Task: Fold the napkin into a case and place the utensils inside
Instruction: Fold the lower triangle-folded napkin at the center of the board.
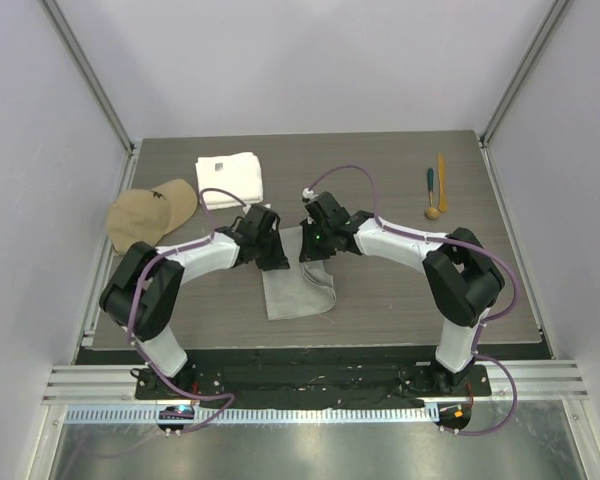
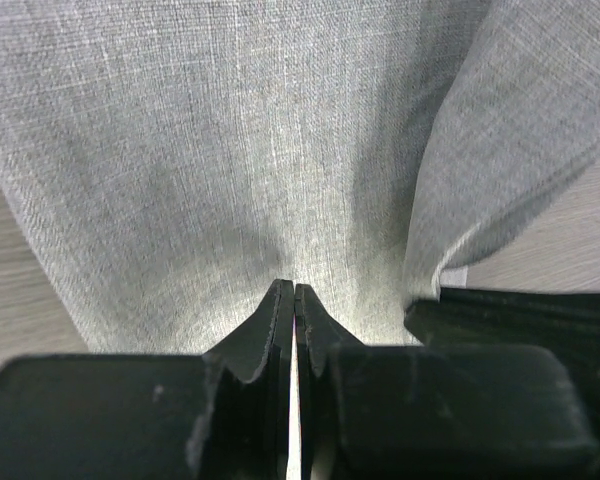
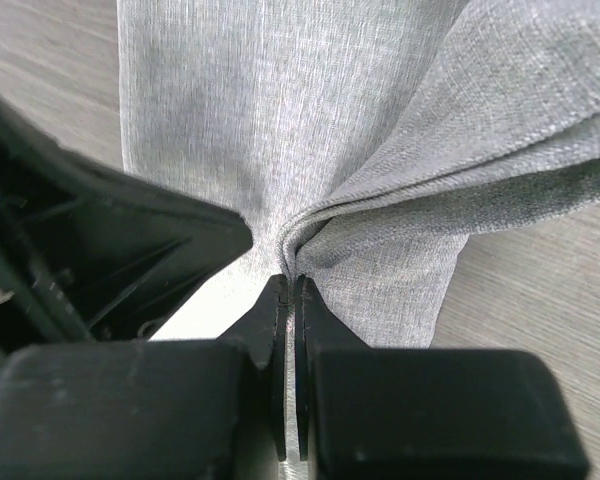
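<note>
The left arm and right arm have white links, black joints and jaws, purple cables.

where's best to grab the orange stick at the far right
Grip the slim orange-yellow stick utensil at its far end, which pokes past the dark teal-handled utensil close on its left. Come straight down, closing across its thin width, since it lies flat on the grey-brown table.

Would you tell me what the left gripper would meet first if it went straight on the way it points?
Probably the napkin: the left gripper is shut over its flat middle, and grey cloth fills the view straight ahead.
</note>
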Motion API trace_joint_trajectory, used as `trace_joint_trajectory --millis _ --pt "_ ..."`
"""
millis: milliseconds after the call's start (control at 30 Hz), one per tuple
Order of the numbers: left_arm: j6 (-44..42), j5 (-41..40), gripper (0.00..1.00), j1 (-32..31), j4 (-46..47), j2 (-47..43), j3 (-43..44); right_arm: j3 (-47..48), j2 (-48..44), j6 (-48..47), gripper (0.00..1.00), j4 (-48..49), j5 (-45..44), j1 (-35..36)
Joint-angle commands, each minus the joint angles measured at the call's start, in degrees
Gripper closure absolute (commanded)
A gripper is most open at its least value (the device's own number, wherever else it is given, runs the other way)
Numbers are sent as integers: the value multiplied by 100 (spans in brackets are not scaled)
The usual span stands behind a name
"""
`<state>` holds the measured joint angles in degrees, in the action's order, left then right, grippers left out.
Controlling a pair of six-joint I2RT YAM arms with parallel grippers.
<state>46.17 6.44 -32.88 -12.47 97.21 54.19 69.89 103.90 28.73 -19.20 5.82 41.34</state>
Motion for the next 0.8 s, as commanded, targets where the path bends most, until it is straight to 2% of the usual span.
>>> trace_joint_trajectory --millis 0,767 --pt "-29 -116 93 -16 -194 -360 56 34 52 229 99 400 112 -65" --pt "-161 -283 94 -16 -370 -440 74 -291 368 238 99 742 393 -56"
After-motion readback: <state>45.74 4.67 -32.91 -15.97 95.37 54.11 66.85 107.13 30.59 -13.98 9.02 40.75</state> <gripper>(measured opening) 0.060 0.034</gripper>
